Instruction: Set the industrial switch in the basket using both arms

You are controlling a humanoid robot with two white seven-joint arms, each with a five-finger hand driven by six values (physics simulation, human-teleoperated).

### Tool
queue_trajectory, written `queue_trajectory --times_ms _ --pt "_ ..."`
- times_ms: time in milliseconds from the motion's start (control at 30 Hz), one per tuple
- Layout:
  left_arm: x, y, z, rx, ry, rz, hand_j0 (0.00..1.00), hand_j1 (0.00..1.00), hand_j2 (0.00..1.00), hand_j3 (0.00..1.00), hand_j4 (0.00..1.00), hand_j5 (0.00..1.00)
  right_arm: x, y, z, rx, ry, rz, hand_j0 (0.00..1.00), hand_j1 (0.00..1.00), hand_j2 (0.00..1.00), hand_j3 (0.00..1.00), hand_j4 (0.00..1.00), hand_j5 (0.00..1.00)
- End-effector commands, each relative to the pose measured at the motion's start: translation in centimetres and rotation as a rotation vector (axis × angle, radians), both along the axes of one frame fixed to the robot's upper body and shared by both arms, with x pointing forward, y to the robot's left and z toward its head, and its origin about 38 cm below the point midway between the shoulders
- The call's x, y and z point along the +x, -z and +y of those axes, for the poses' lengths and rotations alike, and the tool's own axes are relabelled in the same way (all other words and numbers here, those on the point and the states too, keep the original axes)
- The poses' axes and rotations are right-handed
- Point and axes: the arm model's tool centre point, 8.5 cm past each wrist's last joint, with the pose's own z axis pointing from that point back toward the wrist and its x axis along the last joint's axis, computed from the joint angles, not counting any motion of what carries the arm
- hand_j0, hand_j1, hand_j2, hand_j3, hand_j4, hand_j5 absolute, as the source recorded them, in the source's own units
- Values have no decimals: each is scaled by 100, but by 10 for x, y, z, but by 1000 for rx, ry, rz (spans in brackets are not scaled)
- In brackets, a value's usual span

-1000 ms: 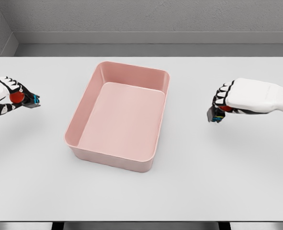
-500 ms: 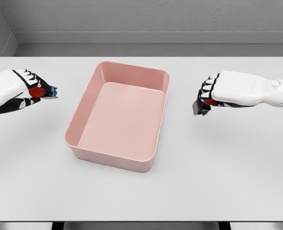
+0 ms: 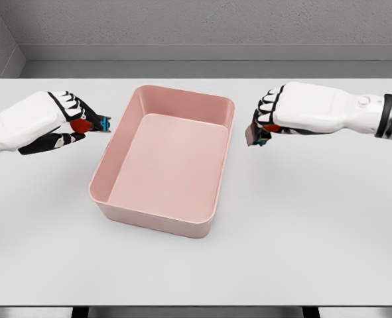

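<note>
Now a switch (image 3: 97,123) is gripped in the left hand (image 3: 73,122) and another switch (image 3: 257,134) in the right hand (image 3: 270,119), each held just outside the basket (image 3: 217,199). The carry is judged underway; next, both must be brought over the rim and released.

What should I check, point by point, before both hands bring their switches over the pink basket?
1. Left hand holds a switch: ok, fingers are closed on a small part with a red button.
2. Right hand holds a switch: ok, a dark part hangs below the curled fingers.
3. Basket has nothing inside: ok, its floor is bare.
4. Basket stands flat on the table: ok.
5. Both hands are outside the rim: ok, left one beside the left wall, right one beside the right wall.
6. Grip is firm enough: cannot tell, the fingers hide the contact.
</note>
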Motion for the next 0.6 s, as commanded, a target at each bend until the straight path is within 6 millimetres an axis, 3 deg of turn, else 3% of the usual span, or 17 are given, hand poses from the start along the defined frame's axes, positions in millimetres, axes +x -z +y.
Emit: queue_trajectory --times_ms 0,433,467,533,567 --pt "-2 10 -12 -17 30 28 56 56 56 56 56 56 0 1 7 16 -13 5 46 46 46 46 46 46" --pt "6 10 -72 -24 181 27 59 59 59 59 59 59 2 -1 17 35 -34 0 46 46 46 46 46 46" --pt "6 9 -76 -33 190 20 65 65 65 65 65 65 2 -1 17 35 -34 0 46 46 46 46 46 46" --pt "3 3 -82 -36 208 -3 100 100 100 100 100 100 2 -1 17 35 -34 0 46 46 46 46 46 46" --pt "2 1 -83 -42 212 -9 100 100 100 100 100 100 2 -1 17 34 -33 -1 46 46 46 46 46 46"
